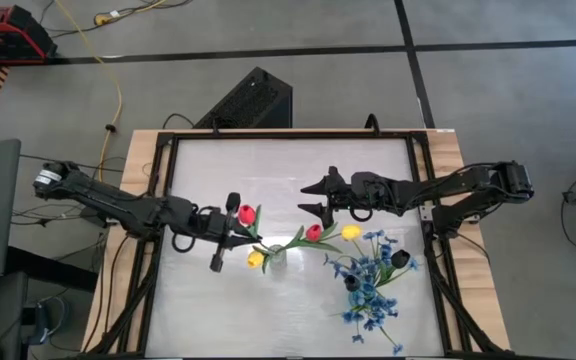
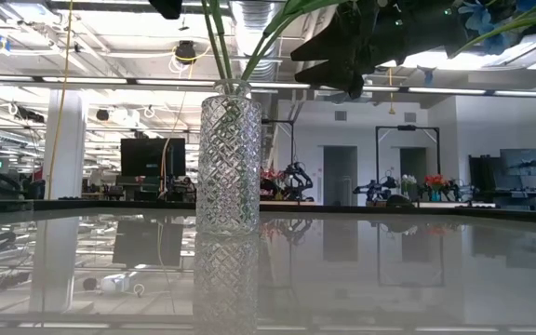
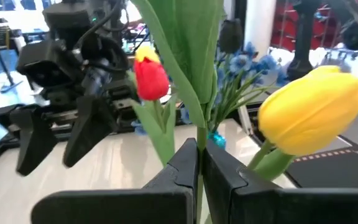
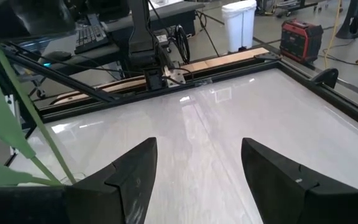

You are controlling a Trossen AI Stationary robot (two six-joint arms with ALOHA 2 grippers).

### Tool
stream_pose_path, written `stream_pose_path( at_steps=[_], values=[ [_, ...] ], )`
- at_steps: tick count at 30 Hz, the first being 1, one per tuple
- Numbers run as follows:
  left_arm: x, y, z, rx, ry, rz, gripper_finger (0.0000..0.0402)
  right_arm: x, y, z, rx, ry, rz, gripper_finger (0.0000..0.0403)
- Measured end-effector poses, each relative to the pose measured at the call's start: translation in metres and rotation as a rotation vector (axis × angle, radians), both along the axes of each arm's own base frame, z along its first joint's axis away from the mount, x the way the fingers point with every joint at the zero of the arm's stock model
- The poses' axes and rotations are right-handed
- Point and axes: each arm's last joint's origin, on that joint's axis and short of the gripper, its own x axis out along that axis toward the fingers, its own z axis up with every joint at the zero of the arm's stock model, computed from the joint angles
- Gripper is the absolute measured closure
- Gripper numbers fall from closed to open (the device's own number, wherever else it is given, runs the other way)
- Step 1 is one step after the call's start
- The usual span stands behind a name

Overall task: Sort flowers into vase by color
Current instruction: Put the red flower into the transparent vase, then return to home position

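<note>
A clear cut-glass vase stands near the table's middle, with several green stems rising from it. Red tulips and yellow tulips spread out above it. Blue sprays and a black head lean toward the table's right. My left gripper is just left of the vase, shut on a green tulip stem. My right gripper hangs open and empty above the table, beyond the vase and a little to its right. My left gripper pinches a thin green stem between its two fingers, just below a broad leaf. The fingers come level from the table's left and lie across the stem. The stem stands roughly upright; I cannot tell which flower head it carries.
A dark frame runs round the white table top. Bare table lies on the far side and toward the near left. A black box sits on the floor beyond the far edge.
</note>
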Motion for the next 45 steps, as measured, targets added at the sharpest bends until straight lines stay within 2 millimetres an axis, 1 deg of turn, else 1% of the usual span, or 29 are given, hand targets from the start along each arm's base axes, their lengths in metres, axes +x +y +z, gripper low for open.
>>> stream_pose_path(
  at_steps=[4, 11, 14, 22, 26, 30, 35, 37, 41, 45],
  values=[
    [0.006, 0.000, -0.007, 0.007, 0.029, 0.049, 0.0402, 0.000, 0.000, 0.000, 0.000, 0.000, -0.001, 0.0143],
    [0.030, 0.003, -0.034, 0.005, 0.115, 0.126, 0.0401, -0.001, 0.000, 0.001, 0.003, -0.001, 0.001, 0.0143],
    [0.037, 0.006, -0.046, -0.011, 0.166, 0.146, 0.0401, -0.004, 0.000, 0.004, 0.021, -0.005, 0.001, 0.0143],
    [0.039, 0.007, -0.051, -0.028, 0.202, 0.149, 0.0402, -0.019, 0.001, 0.023, 0.024, -0.043, 0.005, 0.0143],
    [0.037, 0.008, -0.057, -0.027, 0.271, 0.160, 0.0402, -0.029, 0.001, 0.036, 0.023, -0.086, 0.005, 0.0143],
    [0.035, 0.011, -0.062, -0.023, 0.317, 0.216, 0.0399, -0.042, 0.002, 0.049, 0.019, -0.120, 0.005, 0.0143],
    [0.029, 0.012, -0.055, -0.020, 0.308, 0.215, 0.0372, -0.055, 0.002, 0.060, 0.018, -0.152, 0.005, 0.0143],
    [0.025, 0.013, -0.048, -0.012, 0.284, 0.211, 0.0356, -0.058, 0.002, 0.063, 0.018, -0.157, 0.005, 0.0143],
    [0.009, 0.016, -0.035, -0.001, 0.286, 0.210, 0.0325, -0.060, 0.002, 0.063, 0.021, -0.156, 0.005, 0.0143],
    [-0.018, 0.024, -0.021, 0.021, 0.316, 0.221, 0.0307, -0.060, 0.002, 0.062, 0.047, -0.142, 0.001, 0.0143]
  ],
)
